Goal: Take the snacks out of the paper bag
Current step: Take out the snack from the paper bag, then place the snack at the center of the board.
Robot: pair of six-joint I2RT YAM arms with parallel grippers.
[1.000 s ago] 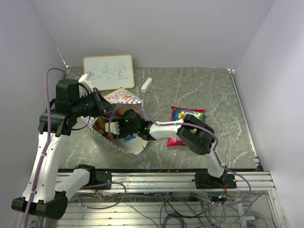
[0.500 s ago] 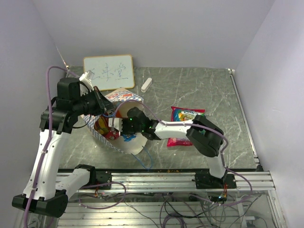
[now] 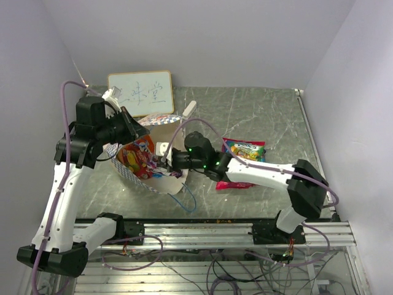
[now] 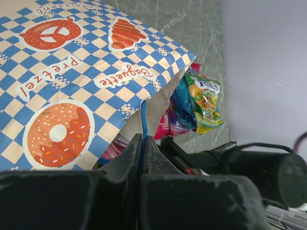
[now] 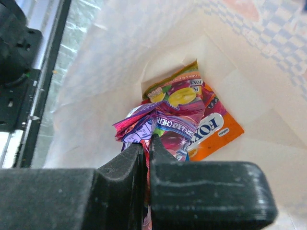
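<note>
Right pincer is clamping shut on a crumpled purple-pink packet inside the paper bag. An orange packet is lying just beyond its tips, touching the held one. Left pincer is pinching the blue cord handle tight. A blue packet and a green-yellow packet are showing just to its right on the table outside the bag.

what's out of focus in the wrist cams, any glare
Left wrist: the left gripper is a dark blur up close, the paper bag print sharp. Right wrist: the right gripper blurs too, the snack packets crisp, bag walls washed pale.
</note>
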